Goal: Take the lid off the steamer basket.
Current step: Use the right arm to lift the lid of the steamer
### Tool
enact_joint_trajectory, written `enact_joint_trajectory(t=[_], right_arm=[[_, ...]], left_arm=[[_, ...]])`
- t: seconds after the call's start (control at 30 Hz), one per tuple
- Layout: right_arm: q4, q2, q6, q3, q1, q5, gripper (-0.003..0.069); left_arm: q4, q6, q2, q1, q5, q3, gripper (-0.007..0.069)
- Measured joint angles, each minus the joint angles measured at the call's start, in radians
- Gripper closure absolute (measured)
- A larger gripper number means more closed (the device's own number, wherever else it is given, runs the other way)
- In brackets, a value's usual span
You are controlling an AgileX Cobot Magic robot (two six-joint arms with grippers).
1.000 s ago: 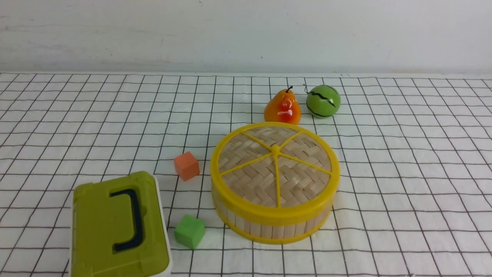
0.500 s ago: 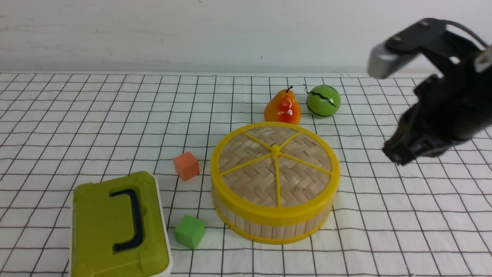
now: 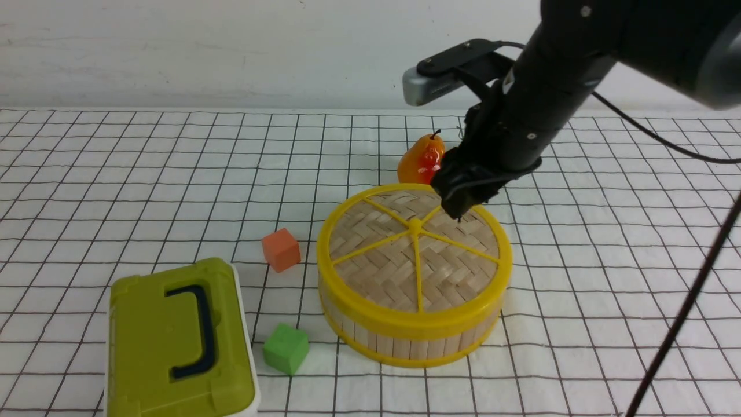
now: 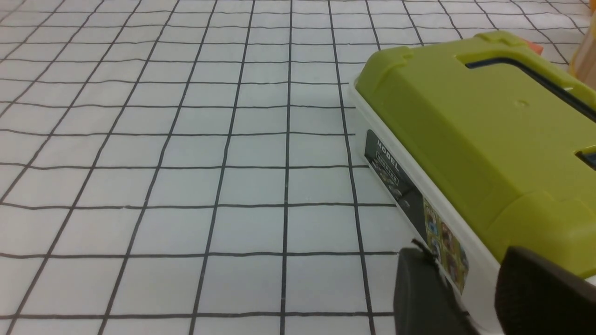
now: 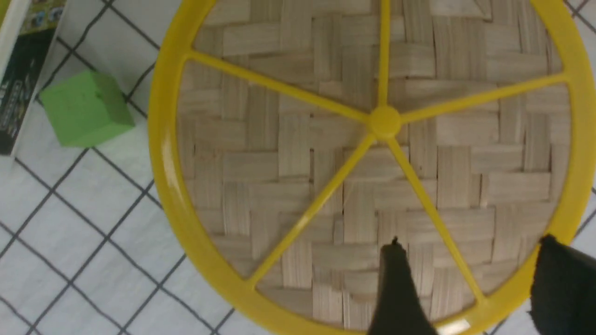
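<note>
Right gripper [image 3: 460,209] hung over the far-right part of the lid [image 3: 414,255], mid-frame in the front view, tips pointing down close to the weave. Couldn't tell if they touched it. Jaws were spread wide with nothing in them. In the right wrist view, one finger [image 5: 396,288] sat over the weave at bottom centre and the other in the bottom right corner, past the yellow rim. The hub was up and left of both. Lid sat flush on the steamer basket [image 3: 405,346]. Pear [image 3: 421,165] was just behind the basket. Orange cube [image 3: 281,249] and green cube [image 3: 285,348] were to its left, green box [image 3: 179,336] lower left. Left gripper [image 4: 475,298] had its fingers apart and gripped nothing, with the box close by.
</note>
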Motion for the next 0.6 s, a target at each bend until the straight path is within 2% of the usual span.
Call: enact_joint_trajectory(t=[0.2,0.6], right_arm=[[0.003,0.092,0.000,-0.074,0.018,-0.014,0.0232],[0.005,0.180,0.000,-0.098,0.028,-0.092,0.0279]], left_arm=[[0.000,0.000,0.000,0.000,0.000,0.000,0.0386],[0.000,0.000,0.000,0.000,0.000,0.000,0.0386]])
